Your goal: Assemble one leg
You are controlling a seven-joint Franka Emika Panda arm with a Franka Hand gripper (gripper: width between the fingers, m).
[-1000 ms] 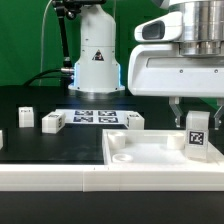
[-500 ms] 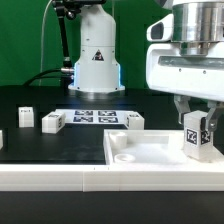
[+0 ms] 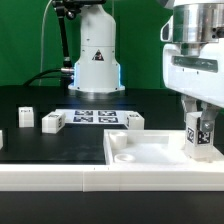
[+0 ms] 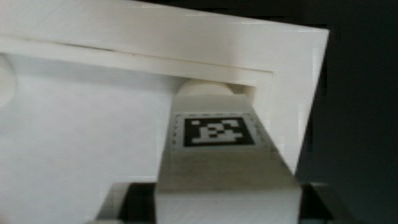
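My gripper (image 3: 198,113) is shut on the leg (image 3: 196,136), a white oblong block with a black-and-white tag. It holds the leg upright over the near right corner of the large flat white square piece with a raised rim (image 3: 130,160). The leg's lower end is at or just above that piece; I cannot tell whether they touch. In the wrist view the leg (image 4: 222,165) runs out from between the fingers (image 4: 135,204), tag up, toward the corner of the white piece (image 4: 107,80).
Three more white leg blocks (image 3: 25,117) (image 3: 52,122) (image 3: 133,121) lie on the black table behind the square piece. The marker board (image 3: 95,116) lies between them. The robot base (image 3: 95,55) stands at the back. A white ledge (image 3: 60,178) runs along the front.
The arm has hardly shifted, but the held leg has turned slightly, its tag now facing more sideways. The leg stays over the same corner.
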